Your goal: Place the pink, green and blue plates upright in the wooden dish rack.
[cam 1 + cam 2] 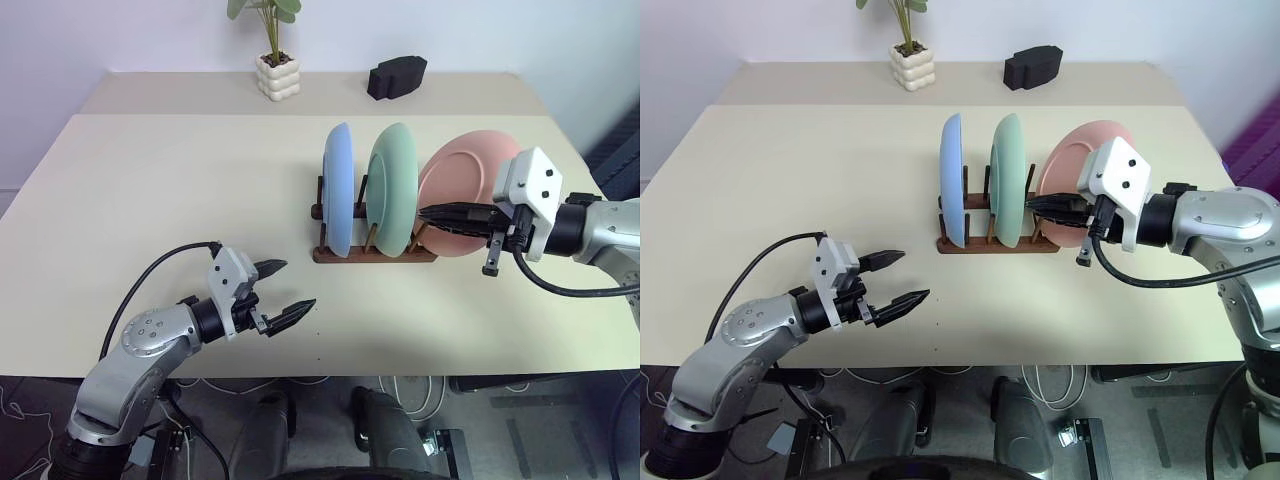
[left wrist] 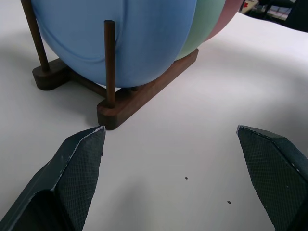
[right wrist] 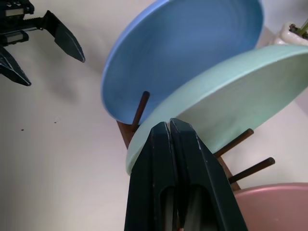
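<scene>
From the head views, the right gripper (image 1: 432,213) reaches level, fingers pressed together empty before the pink plate (image 1: 463,180) in the wooden dish rack (image 1: 375,254) beside the green plate (image 1: 391,189) and blue plate (image 1: 339,188), while in its wrist view the left gripper (image 2: 180,144) hovers spread wide, empty, near the rack.

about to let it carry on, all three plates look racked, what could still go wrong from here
1. The right hand, shut, sits between the green plate and the pink plate; pulling out carelessly could knock either over.
2. The pink plate leans at the end of the wooden dish rack and looks less upright than the others, so it may tip off.
3. The open left hand is near the rack's blue plate end; moving forward could shove it.
</scene>
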Action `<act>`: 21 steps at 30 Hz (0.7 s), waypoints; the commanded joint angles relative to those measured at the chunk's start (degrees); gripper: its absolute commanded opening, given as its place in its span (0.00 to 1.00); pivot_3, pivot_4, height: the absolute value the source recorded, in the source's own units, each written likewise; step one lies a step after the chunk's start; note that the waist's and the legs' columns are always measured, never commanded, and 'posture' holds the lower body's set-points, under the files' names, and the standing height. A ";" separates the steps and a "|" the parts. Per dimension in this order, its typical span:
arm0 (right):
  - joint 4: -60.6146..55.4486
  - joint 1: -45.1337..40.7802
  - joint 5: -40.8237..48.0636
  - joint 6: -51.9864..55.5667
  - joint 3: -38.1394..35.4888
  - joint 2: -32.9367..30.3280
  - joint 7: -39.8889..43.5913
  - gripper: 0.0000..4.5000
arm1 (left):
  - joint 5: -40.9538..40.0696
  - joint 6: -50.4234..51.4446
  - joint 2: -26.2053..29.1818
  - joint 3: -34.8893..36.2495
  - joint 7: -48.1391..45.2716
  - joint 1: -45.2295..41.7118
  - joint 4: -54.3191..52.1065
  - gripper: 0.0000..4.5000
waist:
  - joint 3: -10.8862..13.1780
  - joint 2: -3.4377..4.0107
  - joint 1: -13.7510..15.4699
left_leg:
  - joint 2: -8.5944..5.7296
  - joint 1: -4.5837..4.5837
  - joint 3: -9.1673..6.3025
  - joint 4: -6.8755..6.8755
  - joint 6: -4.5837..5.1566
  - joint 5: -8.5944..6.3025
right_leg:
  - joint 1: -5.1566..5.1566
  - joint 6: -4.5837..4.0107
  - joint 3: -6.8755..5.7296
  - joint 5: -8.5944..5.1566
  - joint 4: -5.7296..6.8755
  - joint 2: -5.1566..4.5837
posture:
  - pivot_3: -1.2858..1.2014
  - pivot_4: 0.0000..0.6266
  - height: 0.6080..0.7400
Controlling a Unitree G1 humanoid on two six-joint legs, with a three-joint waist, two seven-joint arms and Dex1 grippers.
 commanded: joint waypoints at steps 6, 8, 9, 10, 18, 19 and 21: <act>0.63 -0.28 -0.20 -1.13 -9.33 -4.15 1.43 0.01 | -0.90 -1.57 -0.24 -0.09 -1.34 -1.00 -1.33 1.00 | -0.01 0.00 0.14 | -0.01 0.00 0.01 0.01 0.00 0.00 | 0.00 0.00 0.00 0.00 0.01 0.00 | 0.52 0.24 0.98; 2.16 0.32 -0.40 -0.79 -13.42 -5.94 2.00 0.01 | -1.24 -1.85 -0.39 -0.46 -2.36 -1.71 -0.77 1.00 | -0.01 0.01 0.34 | -0.01 0.01 0.02 0.02 0.00 0.00 | 0.01 0.00 0.00 0.00 0.01 0.00 | 0.52 0.24 0.98; 2.83 0.78 -0.83 -0.70 -14.85 -6.70 2.04 0.01 | -1.68 -1.82 -0.66 -0.51 -2.83 -2.20 -0.58 1.00 | -0.01 0.01 0.64 | -0.01 0.01 0.02 0.03 0.00 0.00 | 0.02 0.00 0.00 0.00 0.01 0.00 | 0.52 0.24 0.98; 3.42 1.50 -1.49 -0.74 -15.92 -7.39 2.04 0.01 | -1.95 -1.77 -0.84 -0.62 -3.23 -2.69 -0.50 1.00 | -0.02 0.02 0.84 | -0.01 0.02 0.02 0.03 0.00 0.00 | 0.03 0.00 0.00 0.00 0.01 0.00 | 0.52 0.24 0.98; 10.69 9.11 -9.25 -4.22 -21.57 -10.71 1.98 0.01 | -2.77 -1.29 -1.46 -3.38 -5.78 -4.68 -0.28 1.00 | -0.06 0.03 1.11 | -0.03 0.05 0.08 0.06 0.00 0.00 | 0.06 -0.01 0.03 0.01 0.02 0.00 | 0.52 0.24 0.98; 11.82 10.19 -10.58 -5.16 -21.60 -10.78 1.89 0.01 | -2.80 -1.10 -1.68 -3.72 -5.68 -4.82 -0.46 1.00 | -0.06 0.03 1.11 | -0.03 0.06 0.08 0.05 0.00 0.00 | 0.06 -0.01 0.03 0.01 0.03 0.00 | 0.52 0.24 0.98; 13.62 11.60 -12.21 -6.68 -20.94 -10.33 1.68 0.01 | -2.86 -0.63 -2.09 -4.23 -5.28 -5.26 -0.74 1.00 | -0.08 0.05 1.09 | -0.03 0.08 0.08 0.06 0.00 0.00 | 0.08 -0.01 0.03 0.01 0.04 0.00 | 0.52 0.24 0.98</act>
